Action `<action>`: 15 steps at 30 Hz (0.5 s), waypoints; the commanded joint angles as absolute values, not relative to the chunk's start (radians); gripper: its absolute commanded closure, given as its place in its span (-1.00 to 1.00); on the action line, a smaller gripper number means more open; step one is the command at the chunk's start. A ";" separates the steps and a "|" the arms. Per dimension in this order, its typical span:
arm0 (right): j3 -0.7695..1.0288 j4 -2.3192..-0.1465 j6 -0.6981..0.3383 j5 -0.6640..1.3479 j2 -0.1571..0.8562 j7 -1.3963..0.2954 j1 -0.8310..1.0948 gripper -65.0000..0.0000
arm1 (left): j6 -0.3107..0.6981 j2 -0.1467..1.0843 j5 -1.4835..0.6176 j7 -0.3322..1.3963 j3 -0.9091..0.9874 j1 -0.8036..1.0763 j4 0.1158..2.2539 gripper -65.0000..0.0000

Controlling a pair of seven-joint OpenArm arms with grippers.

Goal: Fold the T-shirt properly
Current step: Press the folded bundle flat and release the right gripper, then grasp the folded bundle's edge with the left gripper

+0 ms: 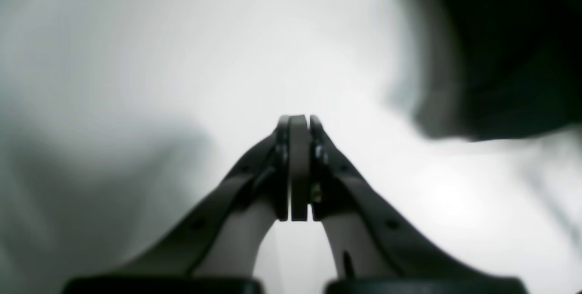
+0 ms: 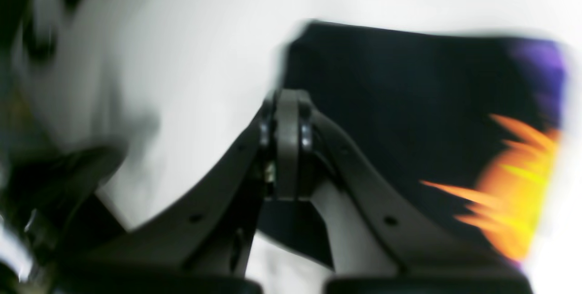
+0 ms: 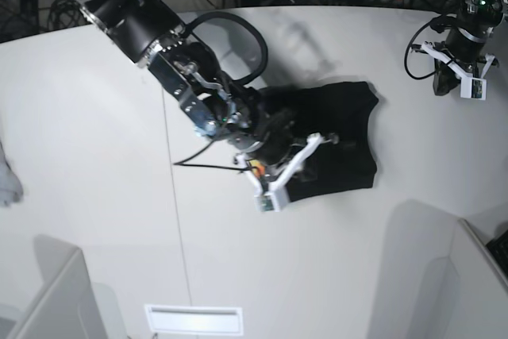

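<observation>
Two arms were in view over a white table (image 3: 95, 132). The T-shirt (image 3: 337, 144) lay near the middle of the table as a compact black block, part of its print showing at the left end in the base view, with a sleeve-like corner jutting at its upper right edge. In the right wrist view the shirt (image 2: 409, 117) showed black cloth with a purple patch at its far corner and an orange-yellow rayed print along one edge; this view was blurred.

The right gripper (image 2: 291, 103) had its jaws pressed together, pad against pad, with no gap visible between them. It stood at the edge of the shirt, and black cloth showed below the jaws, but the blur did not allow me to confirm whether any fabric was pinched. In the base view the right arm (image 3: 182, 69) reached from the upper left down to the shirt's left edge, and its wrist hid the fingertips.

The left gripper (image 1: 299, 123) was likewise fully closed, with nothing between its pads, over bare white table. In the base view it (image 3: 460, 85) sat at the upper right corner, well apart from the shirt.

A small light grey cloth (image 3: 8, 184) lay at the table's left edge.
</observation>
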State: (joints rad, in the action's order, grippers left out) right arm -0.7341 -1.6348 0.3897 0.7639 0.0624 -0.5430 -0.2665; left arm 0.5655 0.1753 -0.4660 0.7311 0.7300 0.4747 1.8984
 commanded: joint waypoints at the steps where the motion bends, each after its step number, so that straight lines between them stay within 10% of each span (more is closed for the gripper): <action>1: -0.670 -1.656 0.386 0.768 0.070 -0.532 -0.251 1.00 | 0.559 0.176 -0.470 0.716 0.737 0.470 1.922 1.00; 9: -0.447 -1.776 0.386 0.768 0.222 -0.532 -0.048 1.00 | 0.559 0.151 -0.513 0.814 0.653 0.371 1.940 1.00; 15: -0.354 -1.839 0.386 0.768 0.266 -0.532 0.062 1.00 | 0.555 0.153 -0.708 0.934 0.653 0.280 1.903 -0.52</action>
State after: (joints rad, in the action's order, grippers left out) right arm -0.3573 -1.8160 0.3977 0.7628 0.2657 -0.5529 0.0818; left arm 0.5533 0.1402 -0.6903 0.9512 0.6472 0.2836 1.8893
